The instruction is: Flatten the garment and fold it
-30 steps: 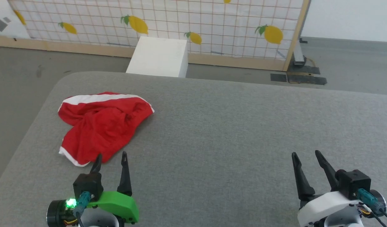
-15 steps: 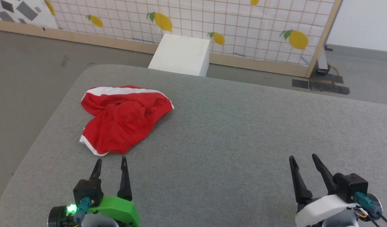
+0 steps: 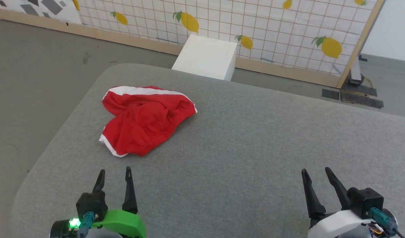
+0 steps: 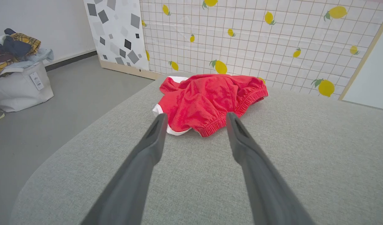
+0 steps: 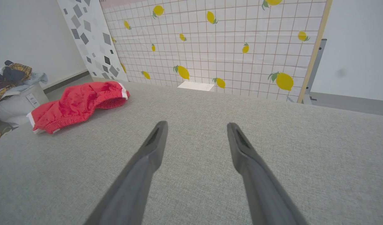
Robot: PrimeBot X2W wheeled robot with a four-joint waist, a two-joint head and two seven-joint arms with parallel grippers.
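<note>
The garment (image 3: 144, 119) is a crumpled red heap with white trim, lying on the left part of the grey padded table (image 3: 255, 138). It also appears in the left wrist view (image 4: 207, 100) and at the left of the right wrist view (image 5: 76, 104). My left gripper (image 3: 114, 172) stands open a short way in front of the garment's near edge, apart from it and holding nothing. Far to the right, my right gripper (image 3: 316, 171) is open over bare table, well away from the cloth.
A white box (image 3: 205, 57) stands on the floor beyond the table's far edge, before a lemon-patterned screen (image 3: 255, 29). A bag heaped with clothes (image 4: 18, 78) sits on the floor off the table's left side. The table's left edge runs close to the garment.
The head camera has turned left, so the whole picture has shifted right. The garment now sits farther ahead of the left gripper's fingertips than a second ago. Both grippers stay open.
</note>
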